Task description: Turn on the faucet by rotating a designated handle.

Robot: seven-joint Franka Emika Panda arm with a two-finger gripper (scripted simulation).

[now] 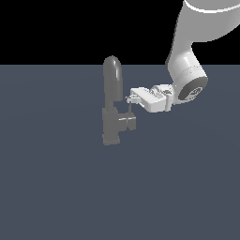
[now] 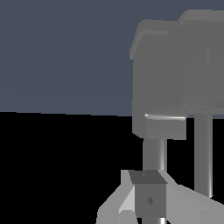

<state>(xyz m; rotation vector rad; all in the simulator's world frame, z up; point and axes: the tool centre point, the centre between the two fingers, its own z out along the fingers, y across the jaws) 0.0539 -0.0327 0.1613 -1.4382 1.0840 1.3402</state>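
The grey faucet [image 1: 111, 123] stands on the floor, with a boxy lower body and a tall arched spout [image 1: 112, 75]. The handle [image 1: 128, 121] is a stubby knob on the side facing the exterior view's right, and a thin pin rises from it. My gripper [image 1: 129, 99] reaches in sideways from that side and sits at the pin's top. In the wrist view the handle's pin is to the right of a grey block between my pale fingers [image 2: 114, 205]. They lie against both sides of it, so the gripper [image 2: 148, 199] looks shut on it.
A flat blue-grey floor [image 1: 56, 187] spreads all around the faucet. The white arm [image 1: 187, 75] comes down from the upper part of the exterior view's right. Nothing else stands on the floor.
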